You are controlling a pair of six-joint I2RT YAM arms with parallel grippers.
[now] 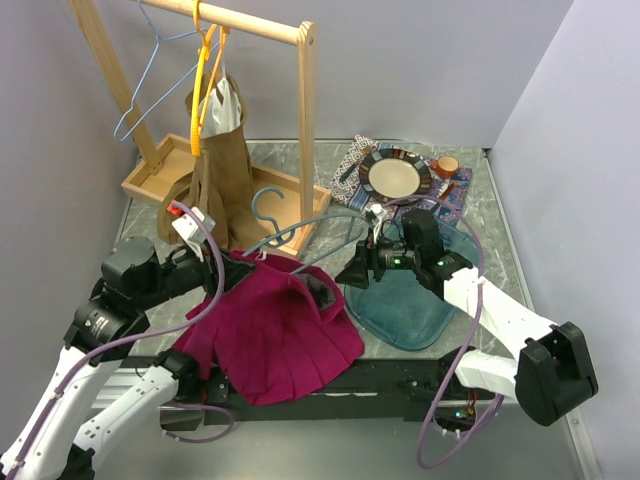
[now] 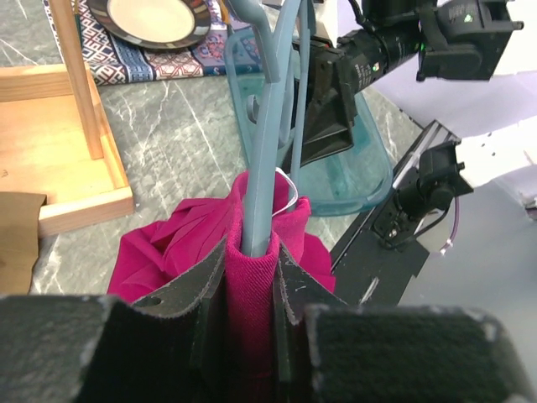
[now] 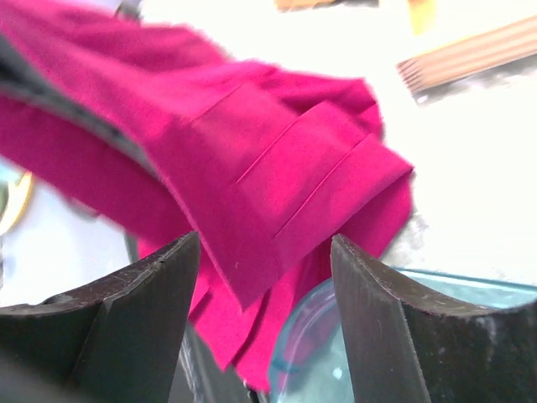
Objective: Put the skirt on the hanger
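The magenta pleated skirt hangs from my left gripper over the table front, part of it draped over a grey-blue hanger. My left gripper is shut on the skirt's waistband together with the hanger's end; in the left wrist view the hanger rises out of the pinched fabric. My right gripper is open at the skirt's right edge. In the right wrist view the skirt hangs just beyond my spread fingers, not between them.
A wooden rack with a brown garment, a yellow hanger and a blue hanger stands at the back left. A teal glass tray lies under my right arm. A plate on patterned cloth sits behind.
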